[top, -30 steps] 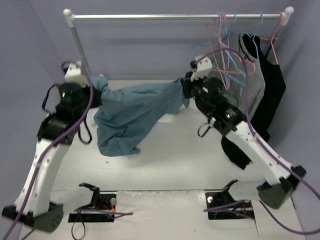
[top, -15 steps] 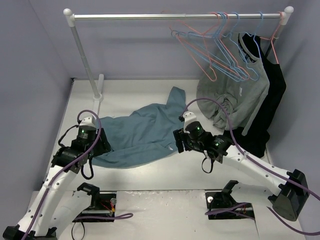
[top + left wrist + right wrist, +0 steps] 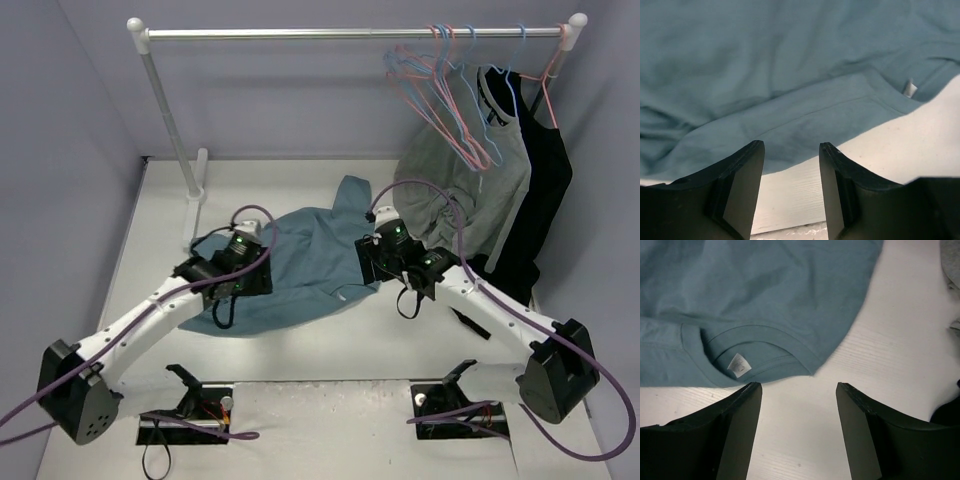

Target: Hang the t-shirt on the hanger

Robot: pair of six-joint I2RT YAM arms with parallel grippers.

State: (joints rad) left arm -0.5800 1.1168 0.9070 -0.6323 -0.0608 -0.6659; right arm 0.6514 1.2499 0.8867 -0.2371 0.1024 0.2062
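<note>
On the table (image 3: 310, 365), the t-shirt (image 3: 300, 262) lies before both spread fingers (image 3: 737, 192).

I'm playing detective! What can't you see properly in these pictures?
T-shirt: part hides under the left arm, top view.
Neck tag: print too small to read, right wrist view.
Hanger: thin wires bunched with others, top view; can't separate it.

Top view looks down from behind; both wrist views, close over the t-shirt (image 3: 765, 290), apparently share its tag (image 3: 738, 364).
</note>
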